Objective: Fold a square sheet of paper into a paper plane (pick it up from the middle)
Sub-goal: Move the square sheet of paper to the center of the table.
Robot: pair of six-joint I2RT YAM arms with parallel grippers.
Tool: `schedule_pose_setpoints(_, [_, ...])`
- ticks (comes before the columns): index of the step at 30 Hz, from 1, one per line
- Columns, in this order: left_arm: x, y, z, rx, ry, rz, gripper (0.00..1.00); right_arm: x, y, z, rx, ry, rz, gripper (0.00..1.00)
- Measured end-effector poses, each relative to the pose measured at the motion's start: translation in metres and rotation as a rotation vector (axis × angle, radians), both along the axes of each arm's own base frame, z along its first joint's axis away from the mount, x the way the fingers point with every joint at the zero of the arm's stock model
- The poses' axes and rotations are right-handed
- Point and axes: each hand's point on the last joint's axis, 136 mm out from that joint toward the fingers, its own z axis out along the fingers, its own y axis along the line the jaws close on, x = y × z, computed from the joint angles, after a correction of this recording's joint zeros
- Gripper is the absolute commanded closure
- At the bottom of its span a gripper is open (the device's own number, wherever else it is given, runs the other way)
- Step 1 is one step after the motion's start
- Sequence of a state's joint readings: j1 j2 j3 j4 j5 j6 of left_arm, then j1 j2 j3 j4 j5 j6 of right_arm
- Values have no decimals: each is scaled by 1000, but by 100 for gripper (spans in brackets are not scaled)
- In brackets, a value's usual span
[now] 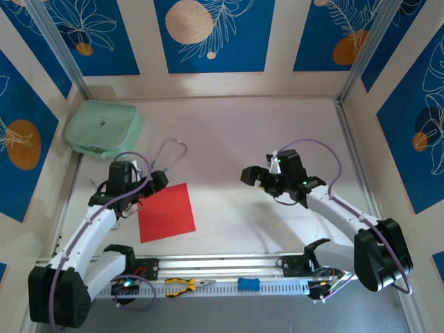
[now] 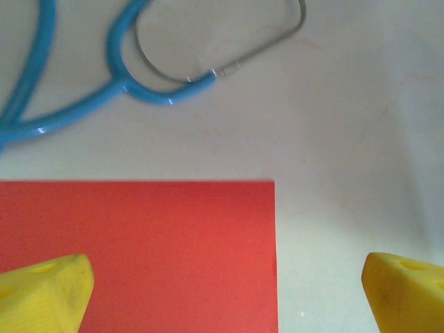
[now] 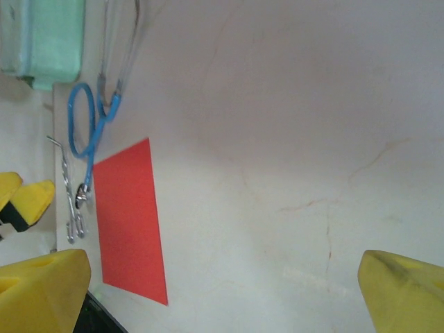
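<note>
The sheet (image 1: 166,212) (image 2: 139,257) (image 3: 128,222) is a thin, flat, matte red square with crisp edges and no visible creases. It lies on the pale, faintly veined table (image 1: 277,132) before the left arm. The left gripper (image 1: 157,180) (image 2: 229,284) hangs over the sheet's far edge, yellow wedge fingers (image 2: 45,291) spread wide and holding nothing. The right gripper (image 1: 251,175) (image 3: 222,291) is well apart from the sheet, spread just as wide and also empty. A stethoscope (image 1: 170,151) (image 2: 127,86), with glossy blue tubing and a thin metal loop, lies just beyond the sheet. The soft mint-green pouch (image 1: 103,128) (image 3: 41,35) sits closed in the far left corner, its contents hidden.
</note>
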State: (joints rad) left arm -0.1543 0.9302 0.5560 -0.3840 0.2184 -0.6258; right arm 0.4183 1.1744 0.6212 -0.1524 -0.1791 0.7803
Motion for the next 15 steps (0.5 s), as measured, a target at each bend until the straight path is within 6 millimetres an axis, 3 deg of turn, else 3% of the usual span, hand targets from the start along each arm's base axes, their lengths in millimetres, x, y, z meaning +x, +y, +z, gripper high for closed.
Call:
schedule_pose_setpoints(4, [-8, -18, -7, -15, 40, -44, 4, -11, 12, -7, -21, 14, 13, 1])
schedule_pose_setpoints(9, [-24, -35, -30, -6, 144, -84, 4, -16, 19, -8, -35, 14, 13, 1])
schedule_pose_setpoints(15, [-32, -41, -44, 3, 198, -100, 4, -15, 18, -13, -51, 23, 4, 1])
